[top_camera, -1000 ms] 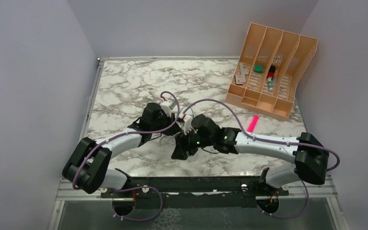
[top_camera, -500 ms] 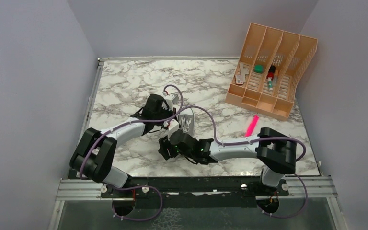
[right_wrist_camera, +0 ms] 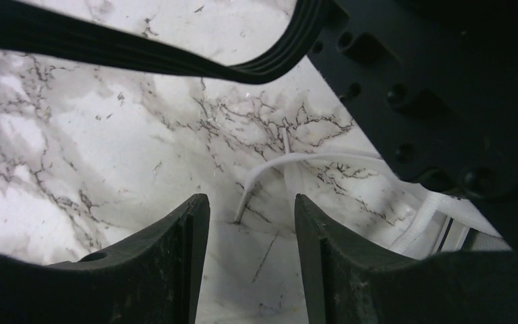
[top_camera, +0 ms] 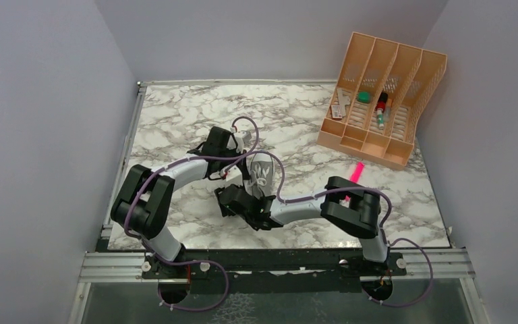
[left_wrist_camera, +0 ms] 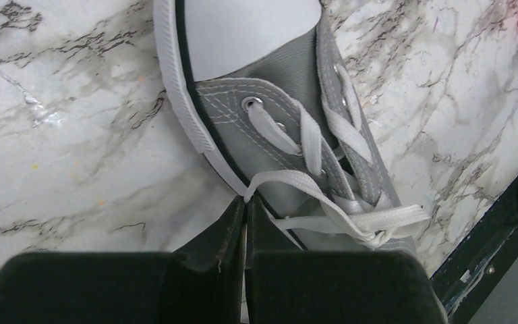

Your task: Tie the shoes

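1. Pinching a white lace (left_wrist_camera: pixel 290 181) right at its fingertips, your left gripper (left_wrist_camera: pixel 245 202) is sitting fully closed, just beside the white sole rim of the shoe (top_camera: pixel 262 170).
2. From that pinch the lace is running across the grey canvas to where the laces are crossing over the tongue.
3. The grey shoe is lying on the marble worktop (top_camera: pixel 175 115) near its middle, between your two wrists in the overhead view.
4. Your right gripper (right_wrist_camera: pixel 249 219) is standing partly open and holding nothing, with its fingers low over the marble.
5. A loose lace end (right_wrist_camera: pixel 270 165) is lying on the worktop between those fingers and just ahead of them, unclamped.
6. A peach organiser rack (top_camera: pixel 378 108) is sitting at the far right corner, well apart from the shoe.
7. A pink item (top_camera: pixel 355 174) is lying on the marble near the rack's front edge; you cannot tell what it is.
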Available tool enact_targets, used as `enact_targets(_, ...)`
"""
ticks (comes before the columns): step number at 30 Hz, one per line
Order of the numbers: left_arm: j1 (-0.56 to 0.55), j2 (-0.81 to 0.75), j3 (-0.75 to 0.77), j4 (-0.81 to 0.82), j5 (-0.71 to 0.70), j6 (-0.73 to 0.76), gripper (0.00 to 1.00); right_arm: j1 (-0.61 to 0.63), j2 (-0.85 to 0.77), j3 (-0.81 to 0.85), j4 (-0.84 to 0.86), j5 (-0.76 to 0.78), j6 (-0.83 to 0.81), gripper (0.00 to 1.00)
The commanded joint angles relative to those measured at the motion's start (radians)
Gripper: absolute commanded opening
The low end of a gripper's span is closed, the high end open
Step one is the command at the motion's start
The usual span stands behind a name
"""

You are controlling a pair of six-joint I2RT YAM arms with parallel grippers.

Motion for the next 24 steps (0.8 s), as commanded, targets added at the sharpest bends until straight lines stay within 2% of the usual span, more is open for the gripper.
enact_targets(1, -0.009, 0.007, 0.014, 0.000, 0.075, 0.016, 0.04, 0.012, 0.071, 0.069, -0.017, 0.030, 0.008, 0.52)
enact_targets(8, -0.001, 0.019, -0.005, 0.009, 0.093, 0.035, 0.04, 0.019, 0.196, 0.169, -0.131, 0.064, 0.018, 0.35)
enact_targets(14, 0.018, 0.025, -0.015, 0.021, 0.110, 0.017, 0.04, 0.026, 0.241, 0.225, -0.252, 0.103, 0.029, 0.37)
enact_targets(16, 0.020, 0.022, -0.011, 0.020, 0.114, 0.010, 0.04, 0.026, 0.233, 0.228, -0.270, 0.113, 0.028, 0.34)
enact_targets(19, 0.021, 0.017, -0.007, 0.021, 0.111, 0.002, 0.04, 0.026, 0.233, 0.239, -0.315, 0.122, 0.029, 0.18)
enact_targets(21, 0.021, 0.013, -0.006, 0.018, 0.110, 0.000, 0.04, 0.026, 0.216, 0.236, -0.317, 0.102, 0.016, 0.02)
enact_targets(24, 0.025, 0.010, -0.006, 0.003, 0.100, -0.003, 0.04, 0.026, 0.126, 0.158, -0.224, 0.007, -0.027, 0.01)
